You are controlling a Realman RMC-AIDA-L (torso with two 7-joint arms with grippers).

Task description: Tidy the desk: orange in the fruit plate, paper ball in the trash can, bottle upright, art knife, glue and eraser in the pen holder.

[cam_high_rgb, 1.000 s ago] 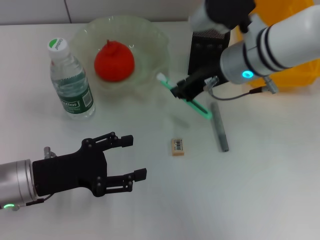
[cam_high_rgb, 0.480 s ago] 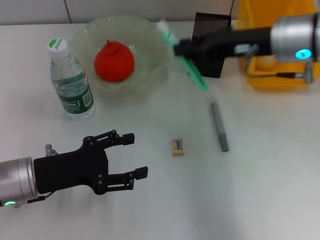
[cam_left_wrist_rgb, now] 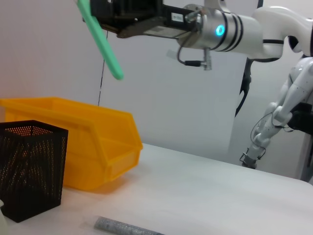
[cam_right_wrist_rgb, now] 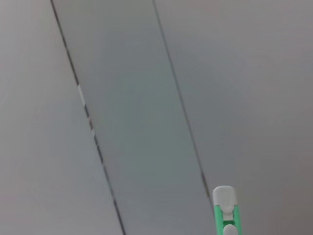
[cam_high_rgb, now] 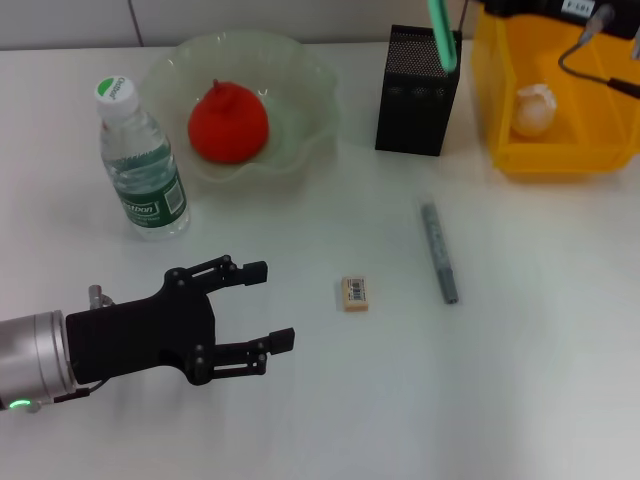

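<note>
Two claws on my feed. Head view: left claw (cam_high_rgb: 265, 310) spread wide, empty, over the tabletop's (cam_high_rgb: 300, 420) left-middle; art knife (cam_high_rgb: 442, 35) hangs over the pen holder (cam_high_rgb: 416, 92) at the far edge. Left wrist view: right claw (cam_left_wrist_rgb: 105, 14) clamped on the knife, well above the holder. Right wrist view: only the knife's white end.

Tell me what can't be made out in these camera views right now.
- Right pincer: in the left wrist view the dark pincer body hides its grip on the art knife; in the head view the top edge cuts it off.
- Art knife tip: in the head view it overlaps the pen holder, but depth is unclear; the left wrist view shows it well above.
- Eraser: its label print is too small to read.
- Glue: cut by the left wrist view's bottom edge.
</note>
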